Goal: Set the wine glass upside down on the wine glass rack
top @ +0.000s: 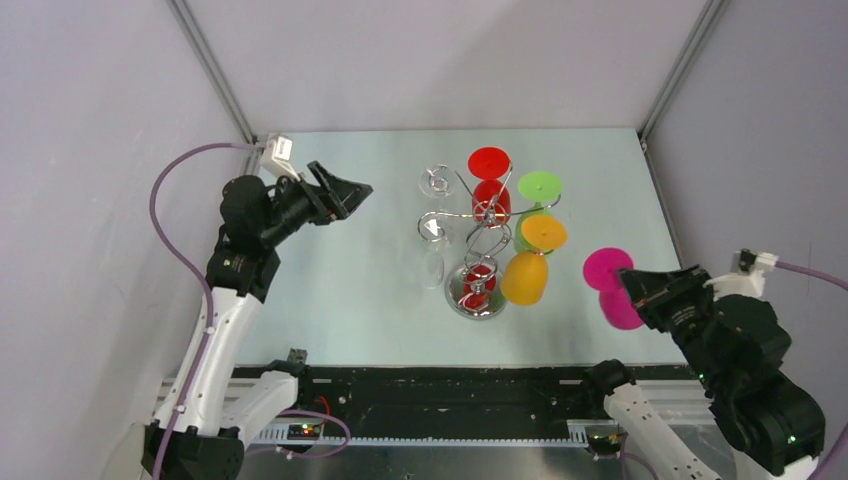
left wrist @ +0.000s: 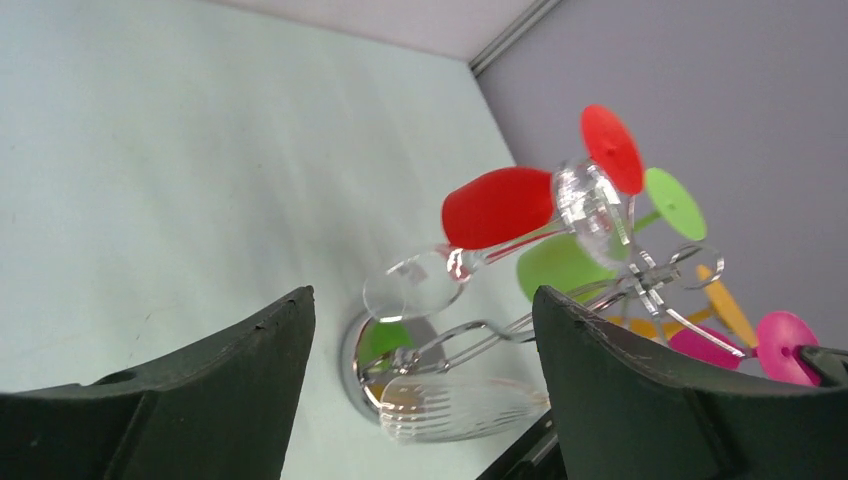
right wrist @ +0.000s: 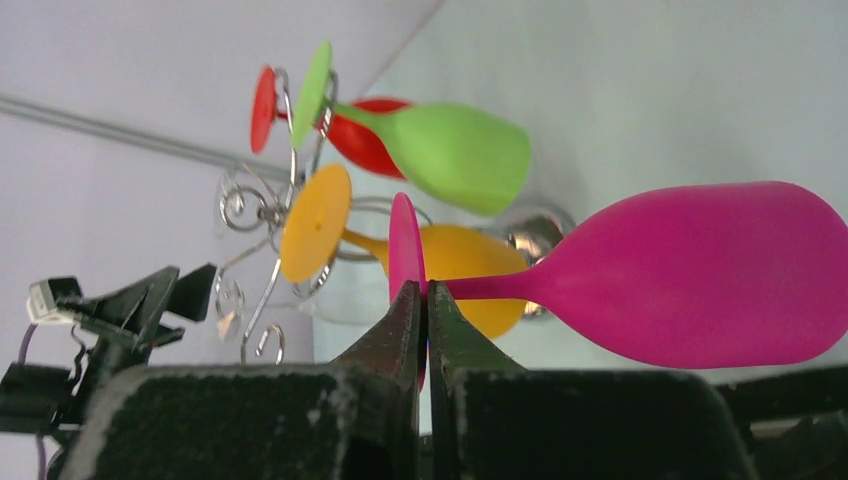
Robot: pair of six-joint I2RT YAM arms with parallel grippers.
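Observation:
My right gripper (top: 632,291) is shut on the round foot of a magenta wine glass (top: 610,285), bowl down, held right of the chrome wire rack (top: 478,290). In the right wrist view the gripper (right wrist: 421,290) pinches the foot's rim and the magenta bowl (right wrist: 700,275) reaches right. Red (top: 490,192), green (top: 532,205), orange (top: 528,268) and clear (top: 432,255) glasses hang upside down on the rack. My left gripper (top: 350,192) is open and empty, left of the rack; in the left wrist view (left wrist: 420,310) it faces the rack's base (left wrist: 352,355).
Grey walls and metal corner posts close in the pale table (top: 330,290) at back and sides. A black rail (top: 450,385) runs along the near edge between the arm bases. The rack's curled arms (right wrist: 245,210) stick out toward both grippers.

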